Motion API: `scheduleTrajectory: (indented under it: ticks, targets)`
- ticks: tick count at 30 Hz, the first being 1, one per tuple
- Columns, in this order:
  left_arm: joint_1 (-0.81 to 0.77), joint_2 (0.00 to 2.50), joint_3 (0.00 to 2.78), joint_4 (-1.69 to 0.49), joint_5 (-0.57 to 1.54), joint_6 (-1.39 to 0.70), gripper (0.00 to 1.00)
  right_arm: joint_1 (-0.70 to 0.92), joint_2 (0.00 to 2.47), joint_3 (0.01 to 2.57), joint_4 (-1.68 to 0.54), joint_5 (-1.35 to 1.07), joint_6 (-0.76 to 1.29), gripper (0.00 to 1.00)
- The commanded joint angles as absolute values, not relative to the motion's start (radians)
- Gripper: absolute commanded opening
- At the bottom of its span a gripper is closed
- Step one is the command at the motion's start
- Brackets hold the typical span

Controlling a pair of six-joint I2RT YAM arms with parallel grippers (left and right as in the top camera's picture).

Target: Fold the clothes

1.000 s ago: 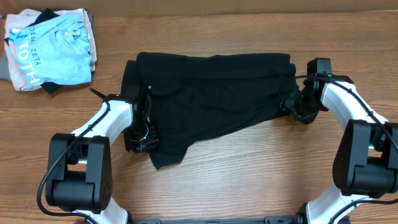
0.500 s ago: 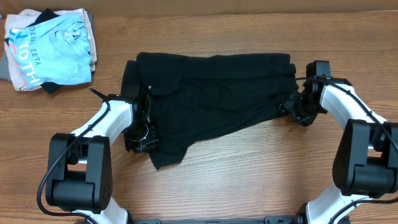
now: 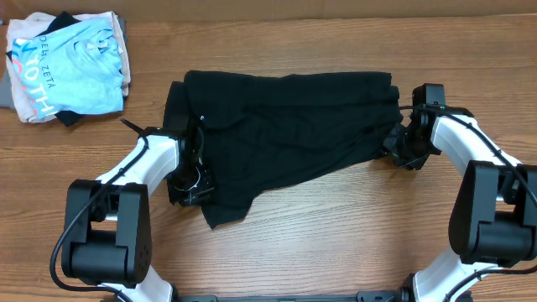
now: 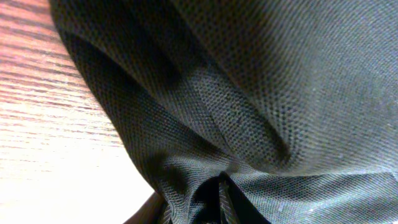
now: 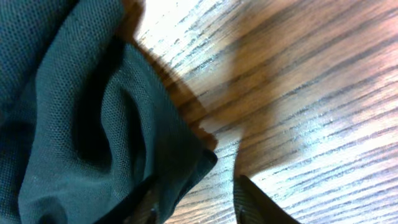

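Left end effector is part open at the black T-shirt. In the left wrist view the mesh fabric lies loose between the fingers at the bottom of the frame, and you can see the fingertips at the cloth. It's at the shirt's left edge, just above where a loose flap trails toward the near side of the desk.

Right end effector is at the shirt's other end, and its fingers are apart. In the right wrist view one finger sits on bare wood, the other is half under the cloth, and a corner of fabric lies in the gap. Nothing looks squeezed there.

The T-shirt is spread sideways across the middle of the desk between the two arms. It's rumpled, with some stacked folds along the far right edge. There's a tiny white mark near the left end.

A light blue shirt with white lettering sits on a small pile in the far left corner, well away from the arms.
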State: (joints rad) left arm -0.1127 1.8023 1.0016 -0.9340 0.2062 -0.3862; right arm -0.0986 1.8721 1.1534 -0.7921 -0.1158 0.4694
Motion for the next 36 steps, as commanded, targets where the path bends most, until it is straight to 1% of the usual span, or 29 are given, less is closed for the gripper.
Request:
scheduleTrajectory:
  ticks: [1, 6, 9, 10, 11, 12, 13, 18, 25, 28, 36]
  targets:
    - [-0.118, 1.831, 0.990, -0.929, 0.200, -0.381, 0.24, -0.102, 1.865, 1.139, -0.778, -0.102, 0.472, 0.39]
    - [-0.118, 1.831, 0.990, -0.929, 0.200, -0.381, 0.24, -0.102, 1.865, 1.102, -0.737, -0.117, 0.496, 0.39]
    - [-0.118, 1.831, 0.990, -0.929, 0.200, -0.381, 0.23, -0.102, 1.865, 1.100, -0.738, -0.114, 0.498, 0.37]
    - [-0.118, 1.831, 0.990, -0.929, 0.200, -0.381, 0.23, -0.102, 1.865, 1.100, -0.737, -0.113, 0.498, 0.32]
    - [-0.118, 1.831, 0.990, -0.929, 0.200, -0.381, 0.21, -0.102, 1.865, 1.100, -0.737, -0.113, 0.498, 0.22]
    - [-0.118, 1.831, 0.990, -0.929, 0.200, -0.381, 0.13, -0.102, 1.865, 1.100, -0.738, -0.113, 0.498, 0.14]
    - [-0.118, 1.831, 0.990, -0.930, 0.200, -0.382, 0.04, -0.102, 1.865, 1.100, -0.738, -0.113, 0.498, 0.04]
    - [-0.118, 1.829, 1.006, -0.966, 0.204, -0.382, 0.04, -0.107, 1.864, 1.120, -0.774, -0.098, 0.499, 0.04]
    - [-0.118, 1.763, 1.045, -1.051, 0.204, -0.382, 0.04, -0.137, 1.842, 1.250, -1.048, 0.102, 0.593, 0.04]
    - [-0.118, 1.706, 1.045, -1.063, 0.204, -0.382, 0.04, -0.160, 1.776, 1.258, -1.134, 0.121, 0.653, 0.04]
    - [-0.118, 1.634, 1.045, -1.141, 0.204, -0.384, 0.04, -0.170, 1.590, 1.256, -1.259, 0.168, 0.652, 0.04]
